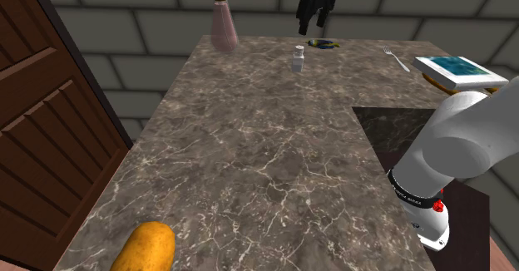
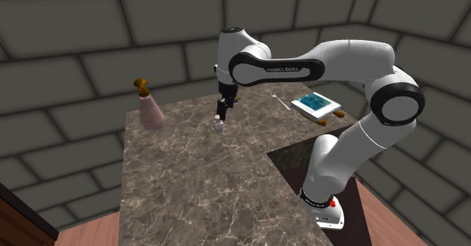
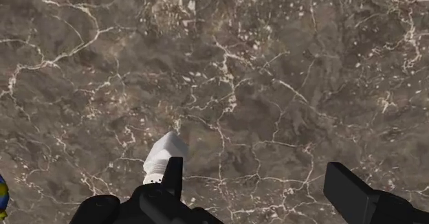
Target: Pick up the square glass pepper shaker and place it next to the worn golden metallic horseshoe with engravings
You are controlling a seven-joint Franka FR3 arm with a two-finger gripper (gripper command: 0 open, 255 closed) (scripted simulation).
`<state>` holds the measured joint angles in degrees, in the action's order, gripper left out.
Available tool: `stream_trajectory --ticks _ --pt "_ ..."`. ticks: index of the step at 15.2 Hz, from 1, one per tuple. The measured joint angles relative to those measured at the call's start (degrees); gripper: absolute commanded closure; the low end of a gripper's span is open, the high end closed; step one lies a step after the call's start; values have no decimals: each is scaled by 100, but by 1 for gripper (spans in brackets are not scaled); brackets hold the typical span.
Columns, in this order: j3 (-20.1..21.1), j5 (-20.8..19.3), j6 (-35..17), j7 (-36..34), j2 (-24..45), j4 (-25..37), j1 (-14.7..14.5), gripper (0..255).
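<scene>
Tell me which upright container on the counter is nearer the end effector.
The small white shaker, standing almost under the end effector; the taller pink bottle with a brown top stands farther off, toward the shoulder view's left.

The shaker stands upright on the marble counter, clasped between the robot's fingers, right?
Not clasped. The shaker stands upright on the marble counter, but the wrist view shows the fingers open and the shaker outside them, beside one finger.
</scene>
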<state>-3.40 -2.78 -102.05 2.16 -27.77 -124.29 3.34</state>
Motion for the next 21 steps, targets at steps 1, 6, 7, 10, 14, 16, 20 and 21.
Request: stream_trajectory --ticks 1,6,7,10,14,16,20,21 --pt "-65 -11 -53 62 231 119 27 0" --pt "-379 -29 -177 388 1272 711 169 0" --pt "-428 -26 -241 439 1425 733 196 0" --pt "-546 6 -312 575 1971 1050 260 0" --pt "-576 13 -599 605 2103 864 279 0" --pt "-585 13 -750 616 2130 740 286 0" --pt "-584 12 -861 608 2137 637 285 0" --pt "-584 13 -865 607 2138 634 284 0"
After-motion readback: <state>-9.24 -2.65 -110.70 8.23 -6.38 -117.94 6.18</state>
